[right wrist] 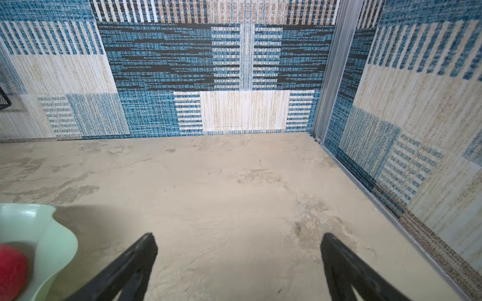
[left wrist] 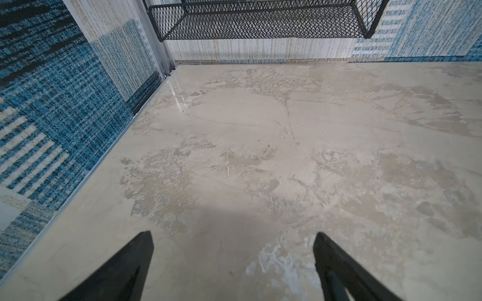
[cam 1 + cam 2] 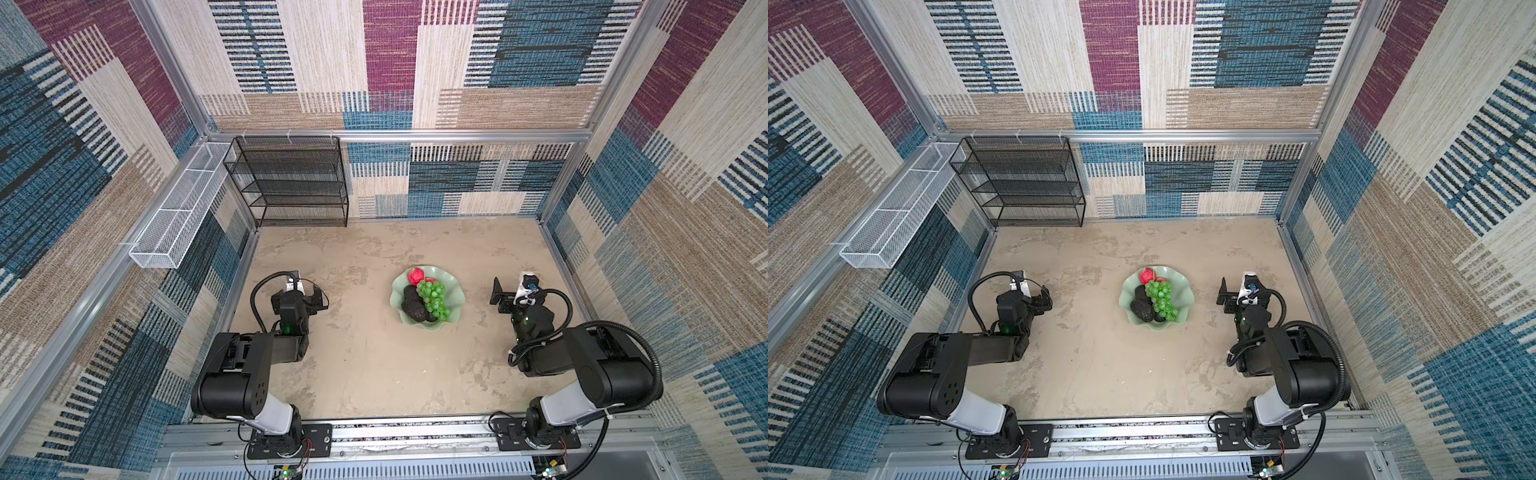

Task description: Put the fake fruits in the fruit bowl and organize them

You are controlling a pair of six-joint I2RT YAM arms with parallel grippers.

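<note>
The pale green fruit bowl (image 3: 455,311) (image 3: 1184,305) stands on the table near the centre in both top views. In it lie a red apple (image 3: 416,275) (image 3: 1146,275) at the far side, a green grape bunch (image 3: 433,299) (image 3: 1161,301) across the middle, and dark avocados (image 3: 413,311) (image 3: 1140,311) at the near left. A second red fruit barely shows behind the grapes. My left gripper (image 3: 302,294) (image 2: 233,234) hangs open and empty left of the bowl. My right gripper (image 3: 515,291) (image 1: 238,235) is open and empty to its right. The right wrist view catches the bowl's rim (image 1: 60,242) and an apple (image 1: 11,268).
A black mesh rack (image 3: 291,183) (image 2: 260,23) hangs on the back wall at the left. A white wire basket (image 3: 178,212) is fixed to the left wall. Carpeted walls close in the table on three sides.
</note>
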